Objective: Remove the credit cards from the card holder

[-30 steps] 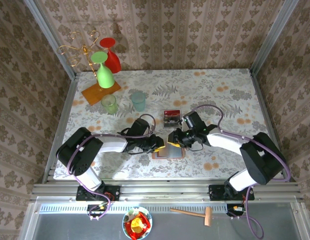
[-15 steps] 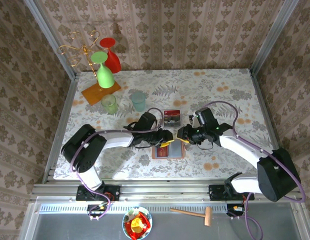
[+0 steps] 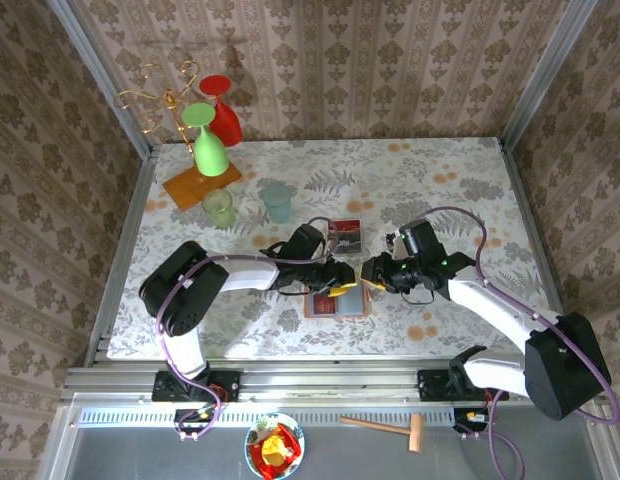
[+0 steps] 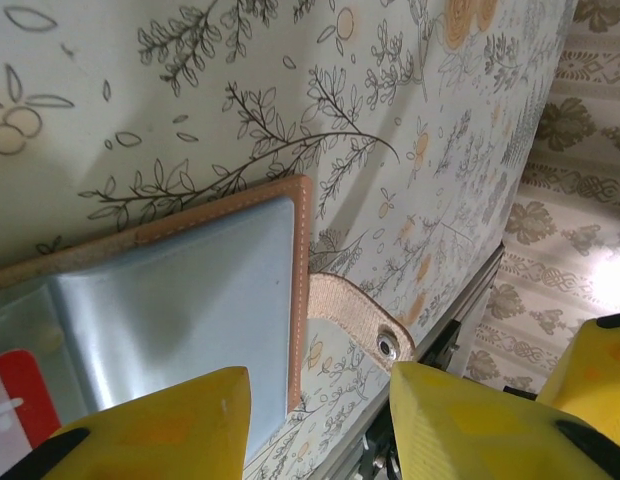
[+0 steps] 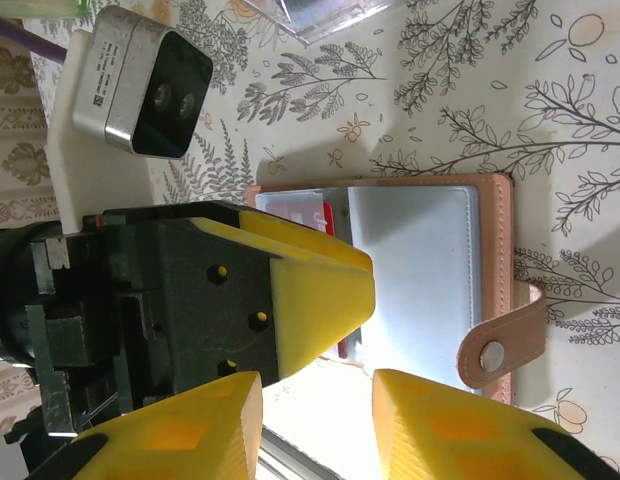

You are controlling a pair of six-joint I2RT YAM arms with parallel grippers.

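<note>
The salmon-tan card holder (image 3: 336, 306) lies open and flat on the table, near its front edge. Its grey-blue pocket (image 4: 180, 300) and snap strap (image 4: 362, 318) show close up. A red card (image 5: 302, 212) sticks out of the holder (image 5: 420, 265); its corner (image 4: 15, 400) also shows beside my left finger. My left gripper (image 3: 342, 283) hovers over the holder's upper half, open (image 4: 315, 425) with nothing between its fingers. My right gripper (image 3: 371, 274) is just right of the holder, open (image 5: 315, 425) and empty, facing the left one. Dark cards (image 3: 344, 240) lie in a clear tray.
The clear tray (image 3: 344, 222) sits just behind the holder. At the back left stand two tumblers (image 3: 218, 207) (image 3: 277, 202), and a rack on an orange base (image 3: 202, 186) with a green glass (image 3: 208, 150) and a red one (image 3: 222, 120). A hammer (image 3: 385, 428) lies below the table edge.
My left gripper has slid right over the holder and opened wider. My right gripper has drawn back to the right, off the holder, which now lies flat.
</note>
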